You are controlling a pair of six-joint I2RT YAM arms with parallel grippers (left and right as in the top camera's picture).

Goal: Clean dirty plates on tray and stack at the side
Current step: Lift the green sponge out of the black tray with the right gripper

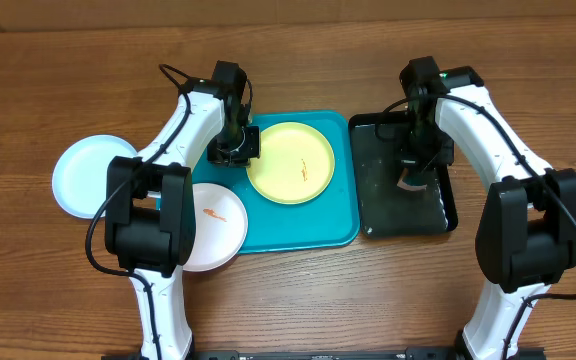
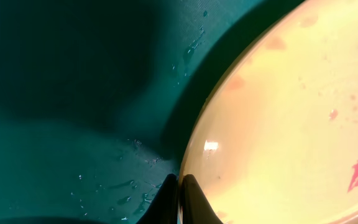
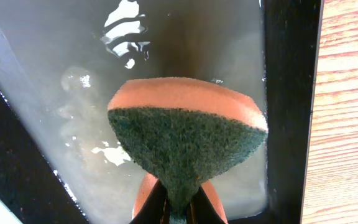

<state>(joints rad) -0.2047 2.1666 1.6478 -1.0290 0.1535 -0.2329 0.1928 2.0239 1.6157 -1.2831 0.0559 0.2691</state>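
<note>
The yellow-green plate (image 1: 290,162) lies on the turquoise tray (image 1: 338,225), with red smears showing in the left wrist view (image 2: 291,124). My left gripper (image 1: 234,148) is shut on that plate's left rim (image 2: 179,185). The white plate (image 1: 213,225), with an orange smear, lies at the tray's front left corner, partly over its edge. The pale blue plate (image 1: 86,175) lies on the table to the left. My right gripper (image 1: 415,162) is shut on an orange sponge with a green scouring face (image 3: 185,130), over the black tray (image 1: 438,215).
The black tray holds cloudy water (image 3: 55,106) inside its raised rim (image 3: 291,93). Water droplets lie on the turquoise tray floor (image 2: 123,199) beside the yellow-green plate. Bare wooden table surrounds both trays.
</note>
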